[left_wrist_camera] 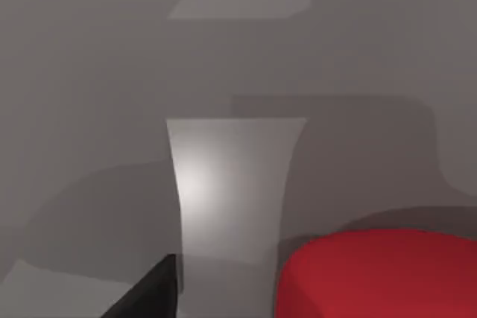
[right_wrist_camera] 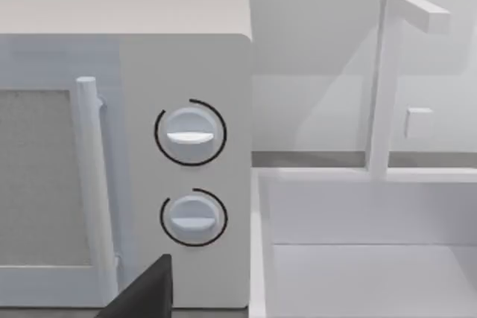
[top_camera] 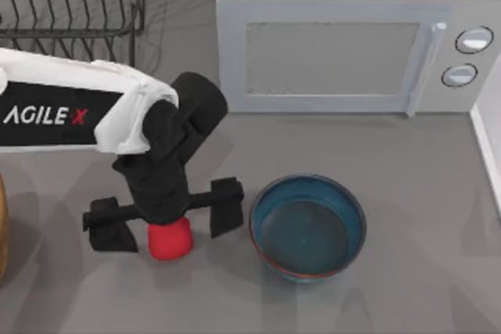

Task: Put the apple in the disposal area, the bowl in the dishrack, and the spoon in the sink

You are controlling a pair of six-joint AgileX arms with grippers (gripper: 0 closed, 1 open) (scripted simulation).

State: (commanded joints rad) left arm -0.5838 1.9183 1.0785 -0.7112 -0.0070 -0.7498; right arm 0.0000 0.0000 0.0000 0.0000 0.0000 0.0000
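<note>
Two fingers of the left end effector (top_camera: 166,223) stand spread wide, one on each side of the apple (top_camera: 170,238), at the near left of the desk (top_camera: 407,193); neither finger seems to touch it, so nothing is held. From the left wrist view the apple (left_wrist_camera: 376,273) sits off to one side of the frame, which suggests the hold may not be centred.

Likely risks, as I judge them: if the fingers close off-centre, one pad could reach the apple first and push it sideways, rolling it toward the bowl (top_camera: 308,227), which stands just to its right. The right-hand finger is also near the bowl's rim, so a shift to the right might nudge the bowl. A shallow grip on such a rounded lump could let it slip out on the lift.

Beyond, the dishrack (top_camera: 74,5) waits at the far left, the microwave (top_camera: 352,44) at the far right. The right arm looks toward the microwave (right_wrist_camera: 127,147) and the sink (right_wrist_camera: 358,258); whether its fingers are apart or together, I cannot tell.
</note>
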